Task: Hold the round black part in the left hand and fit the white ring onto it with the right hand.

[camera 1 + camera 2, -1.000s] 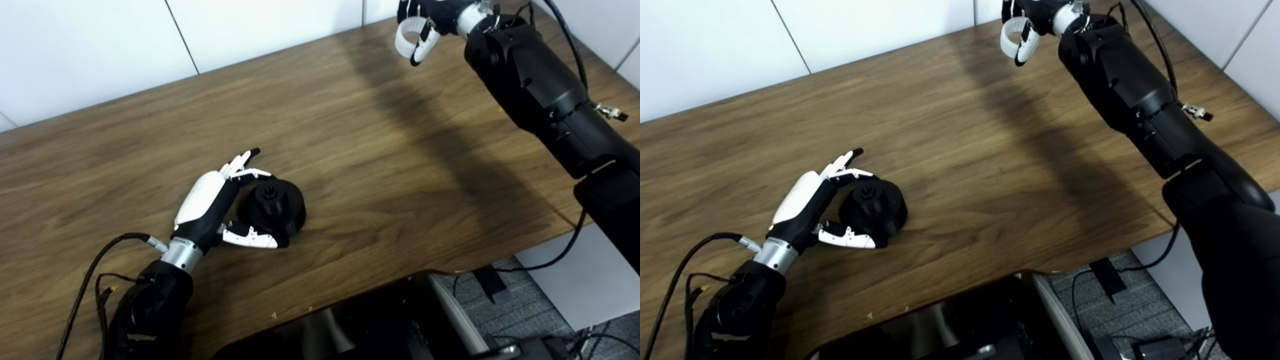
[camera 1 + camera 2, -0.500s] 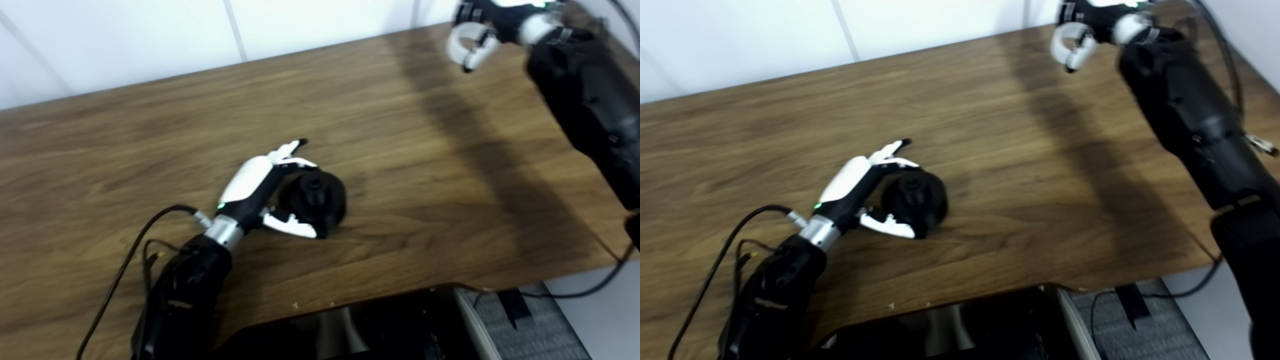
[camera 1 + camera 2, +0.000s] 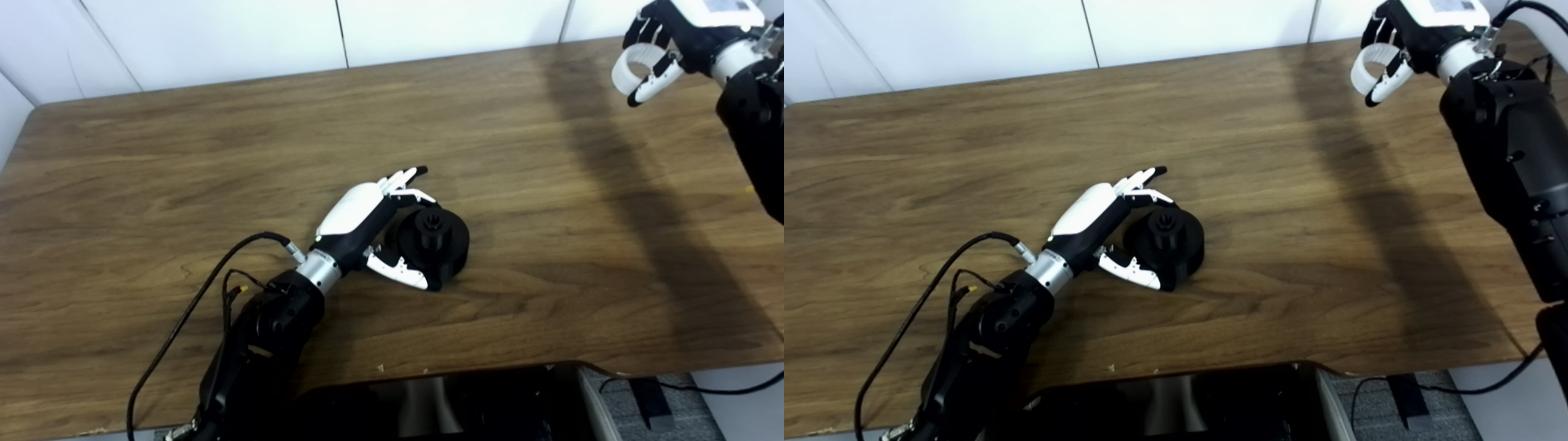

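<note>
Your left hand (image 3: 367, 226) cups the round black part (image 3: 436, 246) at frame centre on the table (image 3: 184, 153), steadying it, hub upward | your right hand (image 3: 658, 46), upper right, pinches the white ring (image 3: 631, 66), well apart, ready to carry over.

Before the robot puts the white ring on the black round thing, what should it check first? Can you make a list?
1. White ring held in the right hand: ok.
2. Left hand holding the black round part: cannot tell; its fingers sit beside it, and the part rests on the table.
3. Part's knob facing up: ok.
4. Ring lined up above the part: not ok, it is far off near the table's back right corner.
5. Path across the table between ring and part free of things: ok.
</note>
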Controlling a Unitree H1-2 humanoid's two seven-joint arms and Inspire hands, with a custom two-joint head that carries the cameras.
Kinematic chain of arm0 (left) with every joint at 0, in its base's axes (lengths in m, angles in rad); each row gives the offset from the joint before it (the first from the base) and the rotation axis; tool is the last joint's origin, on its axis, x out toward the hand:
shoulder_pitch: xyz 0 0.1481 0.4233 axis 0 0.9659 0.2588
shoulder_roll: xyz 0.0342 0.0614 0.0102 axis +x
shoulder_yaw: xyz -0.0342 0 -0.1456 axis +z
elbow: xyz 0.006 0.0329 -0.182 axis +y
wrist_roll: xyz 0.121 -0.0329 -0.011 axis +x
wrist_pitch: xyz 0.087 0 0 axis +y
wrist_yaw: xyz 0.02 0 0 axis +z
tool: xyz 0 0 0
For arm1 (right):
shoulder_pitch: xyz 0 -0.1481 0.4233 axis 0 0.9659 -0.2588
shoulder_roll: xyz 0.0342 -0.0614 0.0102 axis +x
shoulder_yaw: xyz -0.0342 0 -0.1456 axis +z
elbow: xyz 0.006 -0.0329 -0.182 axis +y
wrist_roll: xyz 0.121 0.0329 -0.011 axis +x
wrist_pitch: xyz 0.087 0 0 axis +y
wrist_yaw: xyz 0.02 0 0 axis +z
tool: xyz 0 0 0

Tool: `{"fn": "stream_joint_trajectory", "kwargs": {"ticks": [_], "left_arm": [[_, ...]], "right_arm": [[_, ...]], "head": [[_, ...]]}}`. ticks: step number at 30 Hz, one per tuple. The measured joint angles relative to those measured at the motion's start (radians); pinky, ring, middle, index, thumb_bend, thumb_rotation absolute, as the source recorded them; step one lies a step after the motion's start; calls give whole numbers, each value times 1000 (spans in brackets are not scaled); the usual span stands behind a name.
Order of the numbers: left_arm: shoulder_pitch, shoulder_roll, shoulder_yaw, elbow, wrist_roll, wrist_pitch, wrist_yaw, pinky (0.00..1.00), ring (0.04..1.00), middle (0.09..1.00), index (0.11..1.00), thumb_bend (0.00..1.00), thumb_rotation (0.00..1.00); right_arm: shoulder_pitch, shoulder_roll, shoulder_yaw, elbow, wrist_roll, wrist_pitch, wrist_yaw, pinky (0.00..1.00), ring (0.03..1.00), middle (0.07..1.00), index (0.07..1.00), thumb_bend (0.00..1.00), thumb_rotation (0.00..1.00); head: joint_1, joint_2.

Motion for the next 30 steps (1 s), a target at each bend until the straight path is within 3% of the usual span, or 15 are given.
{"fn": "stream_joint_trajectory", "kwargs": {"ticks": [6,17,23,30], "left_arm": [[0,0,0,0,2,0,2,1000,1000,1000,636,1000,330],[-1,0,0,4,3,0,9,1000,1000,1000,636,1000,327],[-5,0,0,8,3,0,10,1000,1000,1000,639,1000,336],[-7,0,-1,9,4,0,10,1000,1000,1000,641,1000,331]], "right_arm": [[2,0,0,-3,0,1,1,1000,600,475,514,529,0],[21,9,0,-126,-4,31,45,1000,665,475,516,528,2],[31,44,2,-197,-7,54,85,1000,691,487,500,530,2],[39,67,0,-245,-15,42,76,961,631,480,504,530,2]], "head": [[0,0],[-6,3],[-8,3],[-8,3]]}}
